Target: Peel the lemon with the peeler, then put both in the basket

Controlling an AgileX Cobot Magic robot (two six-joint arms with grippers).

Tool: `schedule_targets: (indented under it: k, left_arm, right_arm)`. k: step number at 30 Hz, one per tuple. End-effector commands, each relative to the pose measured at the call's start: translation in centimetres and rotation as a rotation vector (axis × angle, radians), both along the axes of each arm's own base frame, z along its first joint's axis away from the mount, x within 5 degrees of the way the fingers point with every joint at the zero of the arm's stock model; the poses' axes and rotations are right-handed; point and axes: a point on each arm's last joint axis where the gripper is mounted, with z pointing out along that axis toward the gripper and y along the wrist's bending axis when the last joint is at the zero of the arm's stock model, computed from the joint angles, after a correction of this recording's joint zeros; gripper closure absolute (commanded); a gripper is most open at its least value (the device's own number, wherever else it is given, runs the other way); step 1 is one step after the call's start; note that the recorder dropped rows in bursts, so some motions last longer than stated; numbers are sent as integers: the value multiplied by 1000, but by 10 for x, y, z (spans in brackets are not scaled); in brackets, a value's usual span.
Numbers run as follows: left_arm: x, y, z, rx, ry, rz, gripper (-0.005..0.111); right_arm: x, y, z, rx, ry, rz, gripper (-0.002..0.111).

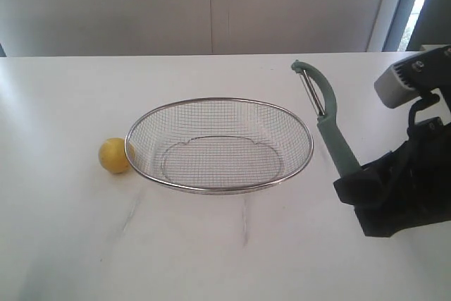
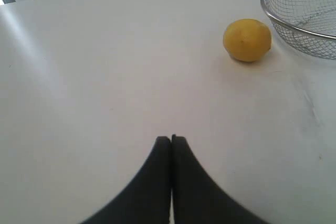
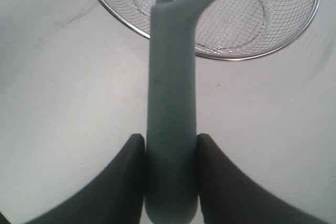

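The yellow lemon [image 1: 113,155] lies on the white table against the left outside of the wire-mesh basket [image 1: 296,123]; the left wrist view shows the lemon [image 2: 247,40] beside the basket rim [image 2: 270,16]. My right gripper [image 1: 350,176] is shut on the teal-green handle of the peeler [image 1: 325,119], which sticks up and away with its blade end high, right of the basket. In the right wrist view the peeler [image 3: 172,87] runs from my right gripper [image 3: 171,142] toward the basket [image 3: 302,31]. My left gripper [image 2: 171,139] is shut and empty, short of the lemon, and is out of the exterior view.
The white table [image 1: 211,244] carries the basket, with a pale wall behind it. A dark window frame [image 1: 398,5] stands at the back right.
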Motion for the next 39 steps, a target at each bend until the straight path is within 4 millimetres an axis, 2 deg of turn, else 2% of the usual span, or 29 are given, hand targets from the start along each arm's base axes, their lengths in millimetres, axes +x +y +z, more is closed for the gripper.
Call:
schedule_targets:
  k: [1,31,39]
  left_arm:
    - [0,0,-1,-7,-1,-5,107]
    - [0,0,-1,-7,-3,-5,107]
    - [2,0,7,-16,-89,4,107]
  right_arm:
    - [-1,0,1,1,-12,10,108]
    - [-1,0,1,1,-12,10,108]
    - [-1,0,1,1,-12,10,108]
